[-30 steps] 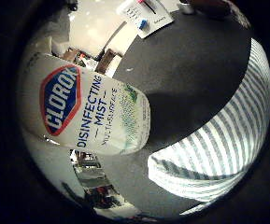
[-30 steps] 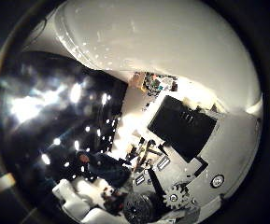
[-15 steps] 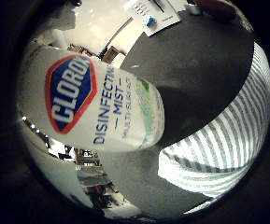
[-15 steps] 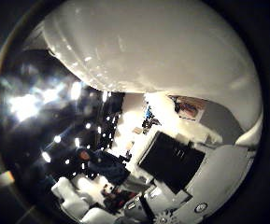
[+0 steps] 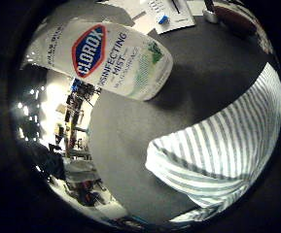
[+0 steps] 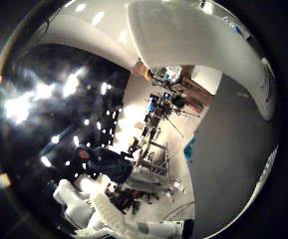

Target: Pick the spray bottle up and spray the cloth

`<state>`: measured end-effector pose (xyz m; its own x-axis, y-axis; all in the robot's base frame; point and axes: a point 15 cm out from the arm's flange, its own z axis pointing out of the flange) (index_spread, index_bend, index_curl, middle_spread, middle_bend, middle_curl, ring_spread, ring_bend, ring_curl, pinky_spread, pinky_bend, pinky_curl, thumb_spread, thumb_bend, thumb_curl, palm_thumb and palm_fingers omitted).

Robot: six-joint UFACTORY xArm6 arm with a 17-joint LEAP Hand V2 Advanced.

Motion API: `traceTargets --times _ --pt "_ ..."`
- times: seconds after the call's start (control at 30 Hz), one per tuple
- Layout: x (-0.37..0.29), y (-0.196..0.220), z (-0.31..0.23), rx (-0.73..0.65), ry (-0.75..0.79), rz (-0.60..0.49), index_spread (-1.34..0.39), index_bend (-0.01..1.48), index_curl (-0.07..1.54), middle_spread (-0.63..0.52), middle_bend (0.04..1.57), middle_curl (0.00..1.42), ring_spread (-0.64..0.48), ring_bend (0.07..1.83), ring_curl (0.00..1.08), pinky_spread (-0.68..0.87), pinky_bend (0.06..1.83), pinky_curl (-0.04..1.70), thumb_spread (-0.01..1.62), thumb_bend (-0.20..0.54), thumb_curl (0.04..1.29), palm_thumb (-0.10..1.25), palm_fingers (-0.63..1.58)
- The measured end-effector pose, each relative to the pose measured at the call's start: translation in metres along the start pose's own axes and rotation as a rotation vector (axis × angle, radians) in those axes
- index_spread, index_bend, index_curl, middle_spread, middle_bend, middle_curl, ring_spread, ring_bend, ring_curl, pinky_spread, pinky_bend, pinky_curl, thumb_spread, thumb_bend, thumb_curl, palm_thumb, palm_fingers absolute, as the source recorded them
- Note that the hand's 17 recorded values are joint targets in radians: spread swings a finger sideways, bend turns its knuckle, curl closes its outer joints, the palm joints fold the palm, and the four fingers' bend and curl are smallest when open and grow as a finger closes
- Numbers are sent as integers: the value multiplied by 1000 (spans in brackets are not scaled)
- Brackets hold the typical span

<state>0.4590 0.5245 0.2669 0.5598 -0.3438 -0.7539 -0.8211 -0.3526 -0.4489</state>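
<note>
The spray bottle (image 5: 111,56) is white with a red and blue label and lies across the little finger side palm view, close to the palm, over the grey table (image 5: 179,107). A grey and white striped cloth (image 5: 223,146) lies on that table beside and below the bottle. In the thumb side palm view a smooth white curved surface (image 6: 183,40), apparently the bottle's body, arches near the camera. White parts of my hand (image 6: 84,207) show at that view's edge. I cannot see how the hand stands around the bottle.
White papers (image 5: 164,14) lie on the table beyond the bottle. A bare stretch of grey table (image 6: 233,159) shows in the thumb side view. Room furniture and bright lights (image 6: 24,105) lie in the background.
Both views have swung, so the camera moved. The bottle now fills less of the little finger side view and more of the cloth shows. The black and geared hand parts have left the thumb side view.
</note>
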Motion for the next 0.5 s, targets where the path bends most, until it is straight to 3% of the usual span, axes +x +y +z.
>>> traceTargets --times 0.5 --pt "-1 -8 -23 33 14 4 -182 172 316 148 189 325 320 487 209 635 1006 227 897 -32 325 194 75"
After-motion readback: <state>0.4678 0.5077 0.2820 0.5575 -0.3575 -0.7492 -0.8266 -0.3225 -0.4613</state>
